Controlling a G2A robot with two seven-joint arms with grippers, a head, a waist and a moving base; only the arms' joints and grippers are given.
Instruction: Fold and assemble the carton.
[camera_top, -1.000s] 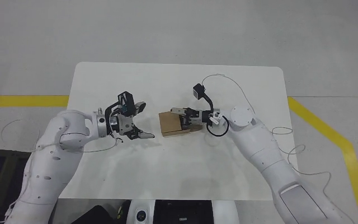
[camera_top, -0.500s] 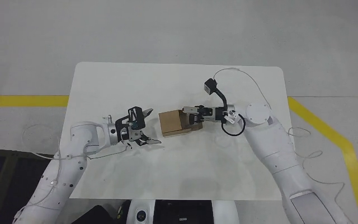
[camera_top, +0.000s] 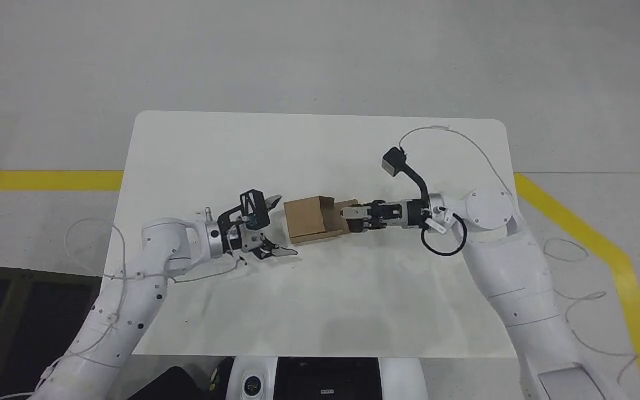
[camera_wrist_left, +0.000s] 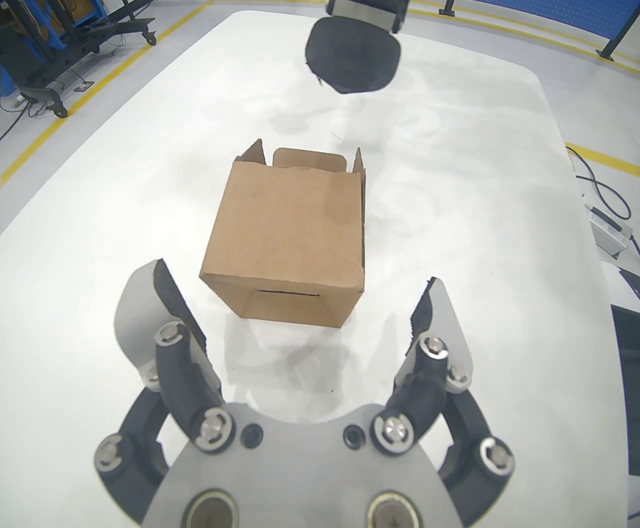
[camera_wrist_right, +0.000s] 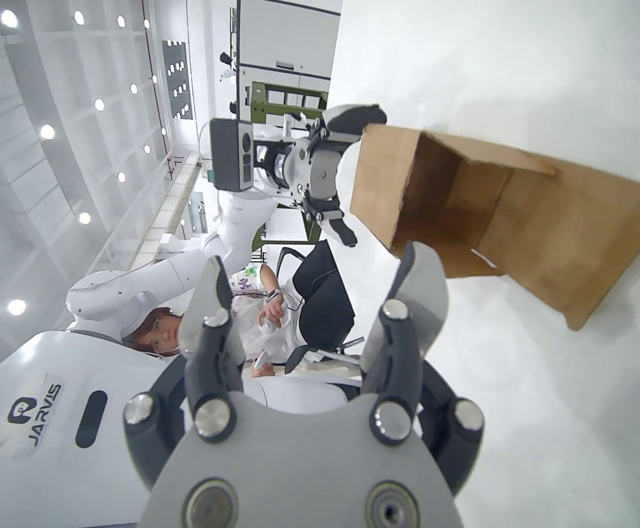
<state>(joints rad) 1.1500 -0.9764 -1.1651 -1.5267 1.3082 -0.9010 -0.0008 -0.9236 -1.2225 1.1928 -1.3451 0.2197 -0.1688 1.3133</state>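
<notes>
Flanking the carton on the table, left tool and right tool both spread

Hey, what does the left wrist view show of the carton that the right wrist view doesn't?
Left wrist view: the closed end, with a thin dark slit, of the brown cardboard carton, ahead of the left gripper's open jaws. Right wrist view: the carton's open end and bare inside, beyond the right gripper's open jaws. Both: the carton lying on its side on the white table, flaps not folded shut.
</notes>
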